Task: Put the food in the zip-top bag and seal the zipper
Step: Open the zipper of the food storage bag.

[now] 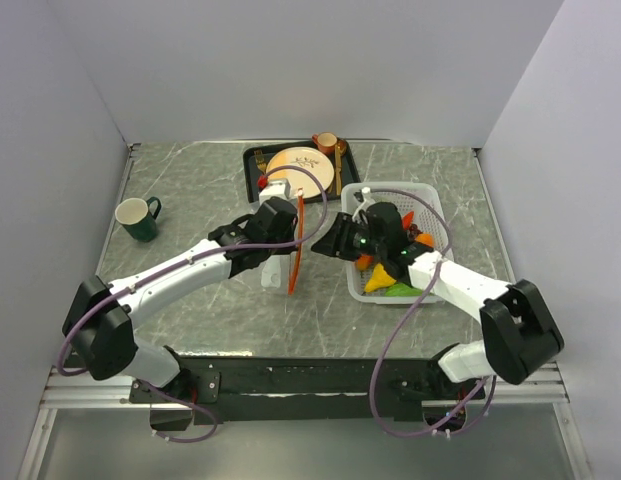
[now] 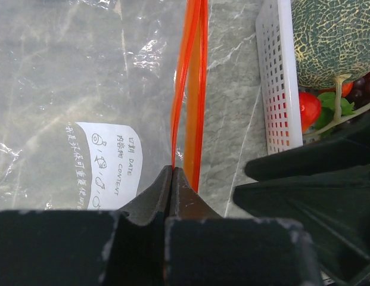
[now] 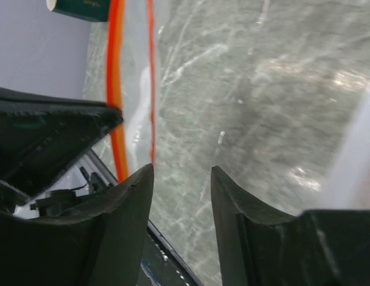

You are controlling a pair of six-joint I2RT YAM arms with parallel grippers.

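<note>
The clear zip-top bag point(image 1: 276, 268) hangs over the middle of the table with its orange-red zipper point(image 1: 296, 250) on its right side. In the left wrist view the bag point(image 2: 71, 77) carries a white label and the mouth's two strips point(image 2: 193, 77) stand apart. My left gripper point(image 1: 292, 232) point(image 2: 173, 170) is shut on one zipper strip. My right gripper point(image 1: 326, 240) point(image 3: 182, 173) is open and empty just right of the zipper point(image 3: 115, 89). The food lies in the white basket point(image 1: 430, 192): melon point(image 2: 333, 42), red piece point(image 2: 308, 110), grapes point(image 2: 366, 86), yellow pear point(image 1: 378, 280), carrot point(image 1: 410, 220).
A dark green mug point(image 1: 140, 218) stands at the left. A black tray point(image 1: 252, 172) at the back holds a plate point(image 1: 300, 165); an orange cup point(image 1: 326, 143) sits behind it. The white mesh basket wall point(image 2: 279, 77) lies close to the right of the bag's mouth.
</note>
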